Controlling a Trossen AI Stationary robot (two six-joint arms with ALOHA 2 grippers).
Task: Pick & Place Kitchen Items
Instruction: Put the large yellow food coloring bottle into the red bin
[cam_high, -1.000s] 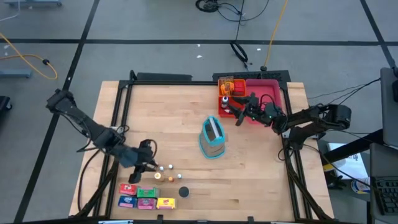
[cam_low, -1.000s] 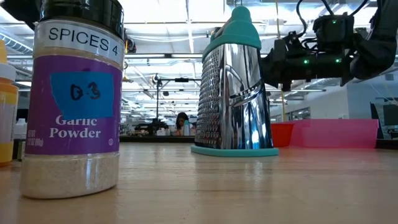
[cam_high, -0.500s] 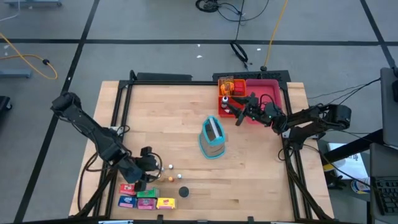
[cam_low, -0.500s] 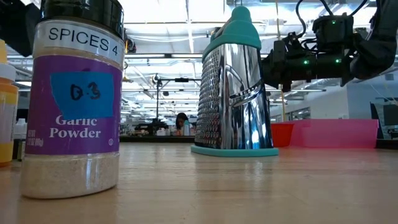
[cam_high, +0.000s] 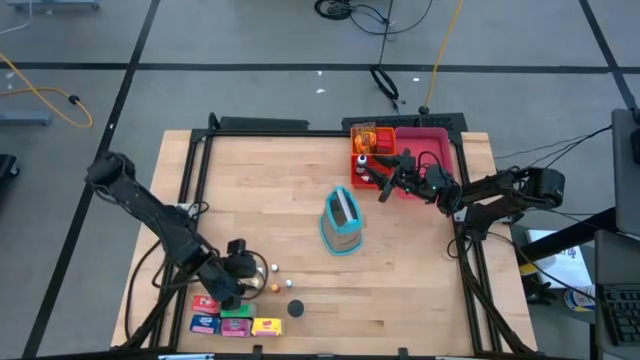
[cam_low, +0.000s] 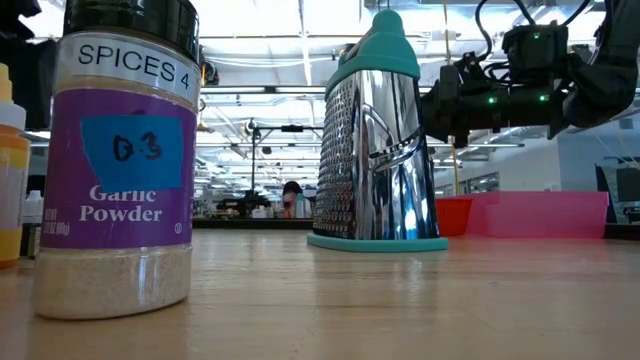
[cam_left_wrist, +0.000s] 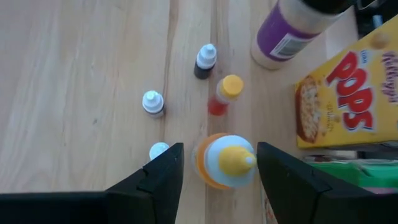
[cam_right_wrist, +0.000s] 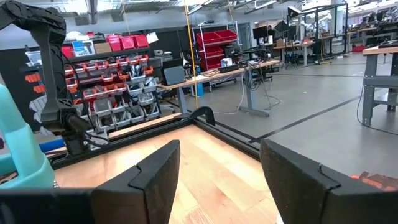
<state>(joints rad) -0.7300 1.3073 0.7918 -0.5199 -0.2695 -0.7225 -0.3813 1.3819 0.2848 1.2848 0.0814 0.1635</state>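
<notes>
Left claw (cam_left_wrist: 217, 163), jaws open, straddles the orange bottle (cam_left_wrist: 222, 162); closing off-centre could topple neighbouring tiny bottles (cam_left_wrist: 153, 102).

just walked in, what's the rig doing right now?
Sorting small kitchen items. The left gripper is low over the cluster at the table's near left corner, open around an orange bottle with a yellow cap, not closed on it. Other tiny bottles, the garlic powder jar and a yellow Pops box sit close by. The right gripper hovers open over the red bin, holding nothing. A grater stands mid-table.
</notes>
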